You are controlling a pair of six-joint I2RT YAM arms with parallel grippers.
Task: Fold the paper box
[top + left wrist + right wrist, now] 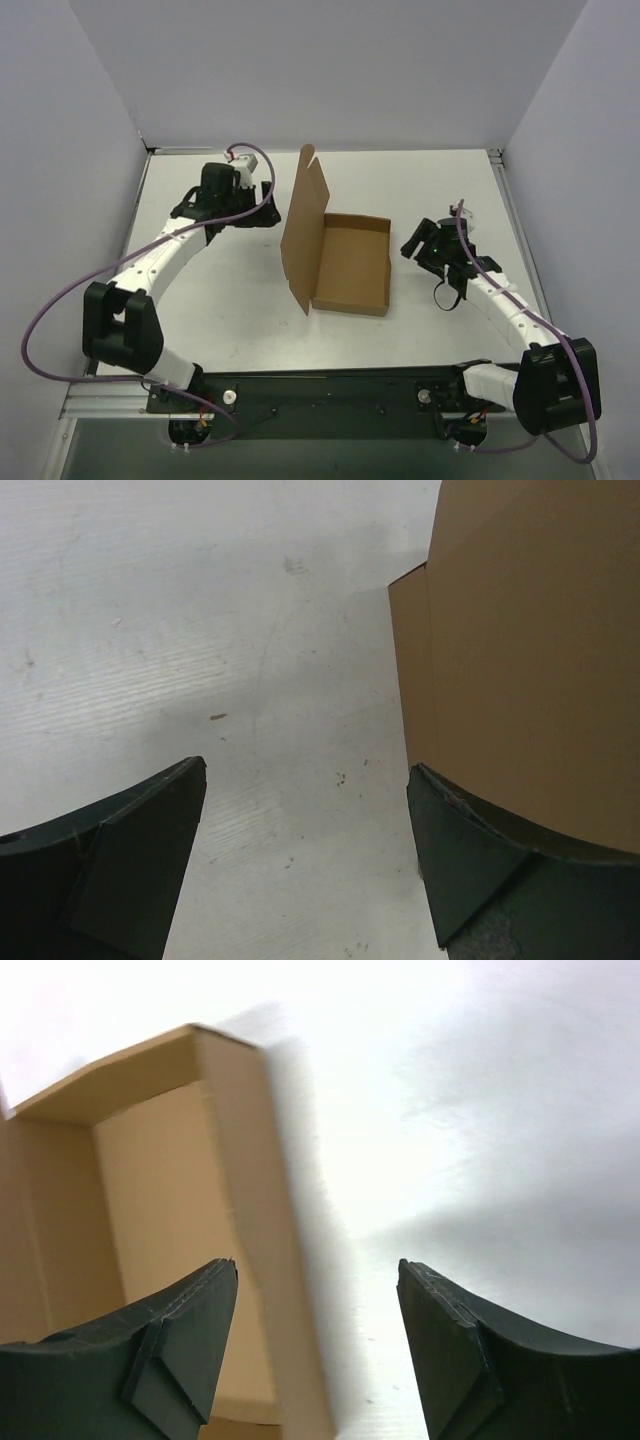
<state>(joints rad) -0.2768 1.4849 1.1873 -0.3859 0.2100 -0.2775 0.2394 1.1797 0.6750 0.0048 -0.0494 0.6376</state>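
We find the paper box [350, 265] at the middle of the table [230, 290], its shallow tray formed and its lid panel [303, 225] standing upright along the tray's left side, so closing the lid looks like the step in hand. Our left gripper [266, 214] sits just beside the lid's outer face, fingers spread and empty, seemingly placed to push the panel over. Our right gripper [412, 245] hovers near the tray's right wall, fingers also apart, probably to stop the box sliding.
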